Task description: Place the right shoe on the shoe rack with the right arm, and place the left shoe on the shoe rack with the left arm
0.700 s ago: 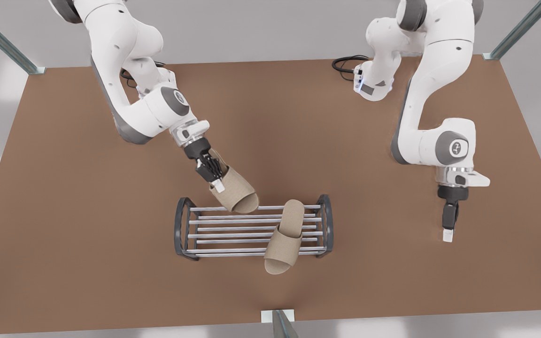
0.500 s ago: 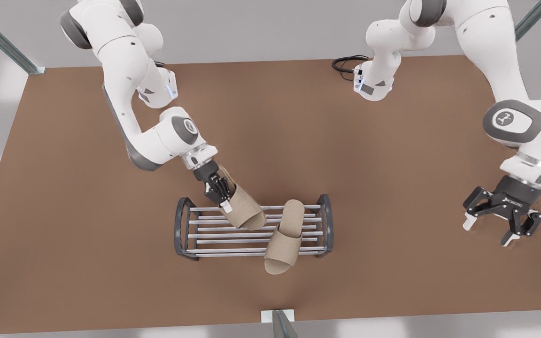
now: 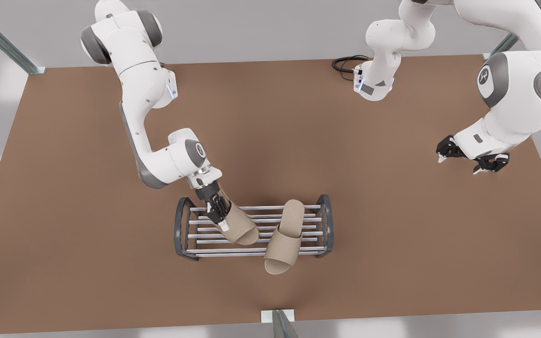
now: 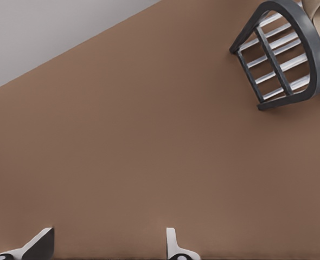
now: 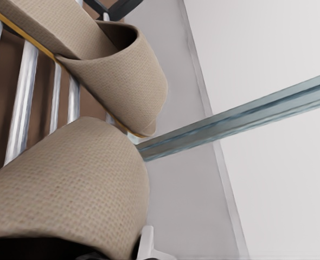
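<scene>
In the front view my right gripper (image 3: 219,217) is shut on the side of the right shoe's strap, at its opening, a beige slipper tilted down onto the rods of the shoe rack (image 3: 183,230), left of its middle. The right wrist view has this slipper (image 5: 68,184) up close over the rods (image 5: 21,103). The left shoe (image 3: 283,237) lies across the rack's right half, and its toe overhangs the near rail; it is also in the right wrist view (image 5: 111,65). My left gripper (image 3: 464,162) hangs open and empty at the front view's far right, well away from the rack (image 4: 282,54).
A black cable (image 3: 345,63) lies coiled at the table's far edge beside one arm base. Metal frame posts (image 3: 3,42) stand at the table's corners and one (image 3: 280,321) at the near edge. Bare brown table (image 3: 392,244) surrounds the rack.
The right gripper has carried the right shoe down and nearer, from the rack's far rail onto its rods. The left arm has swung up and away to the front view's right.
</scene>
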Controlling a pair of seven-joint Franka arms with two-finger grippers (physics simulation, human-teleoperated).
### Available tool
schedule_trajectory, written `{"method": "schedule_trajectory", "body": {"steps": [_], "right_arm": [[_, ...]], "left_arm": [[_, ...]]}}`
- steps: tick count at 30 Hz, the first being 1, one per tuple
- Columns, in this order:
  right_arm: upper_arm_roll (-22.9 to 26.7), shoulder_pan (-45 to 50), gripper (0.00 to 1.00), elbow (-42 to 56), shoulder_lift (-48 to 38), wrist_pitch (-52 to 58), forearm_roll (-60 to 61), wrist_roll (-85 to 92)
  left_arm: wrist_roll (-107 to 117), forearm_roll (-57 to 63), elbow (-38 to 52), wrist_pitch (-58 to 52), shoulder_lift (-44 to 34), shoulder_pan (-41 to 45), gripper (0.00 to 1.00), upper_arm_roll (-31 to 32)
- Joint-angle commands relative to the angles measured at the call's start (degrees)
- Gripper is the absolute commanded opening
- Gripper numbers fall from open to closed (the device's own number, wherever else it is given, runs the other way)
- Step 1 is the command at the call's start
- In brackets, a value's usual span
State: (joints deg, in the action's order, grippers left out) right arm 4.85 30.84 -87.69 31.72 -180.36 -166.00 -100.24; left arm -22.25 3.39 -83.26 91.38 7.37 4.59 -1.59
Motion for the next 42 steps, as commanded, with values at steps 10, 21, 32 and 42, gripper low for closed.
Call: {"method": "schedule_trajectory", "body": {"steps": [10,21,32,42], "right_arm": [[0.68,0.71,1.00,0.94,-0.70,-0.08,2.00,-1.27],[1.39,0.53,1.00,3.93,2.64,0.62,2.62,-1.53],[1.30,-0.26,1.00,-3.10,-2.37,0.27,1.56,-1.01],[1.30,-0.96,1.00,-3.10,-2.54,0.18,1.47,-1.00]], "left_arm": [[19.00,0.56,0.03,-3.67,-0.86,0.07,1.00,-0.08],[19.09,0.56,0.03,-4.02,-1.57,0.07,1.00,-0.08],[19.26,0.56,0.03,-4.11,-2.18,0.07,1.00,0.01],[19.26,0.56,0.03,-4.11,-2.18,0.07,1.00,0.01]]}}
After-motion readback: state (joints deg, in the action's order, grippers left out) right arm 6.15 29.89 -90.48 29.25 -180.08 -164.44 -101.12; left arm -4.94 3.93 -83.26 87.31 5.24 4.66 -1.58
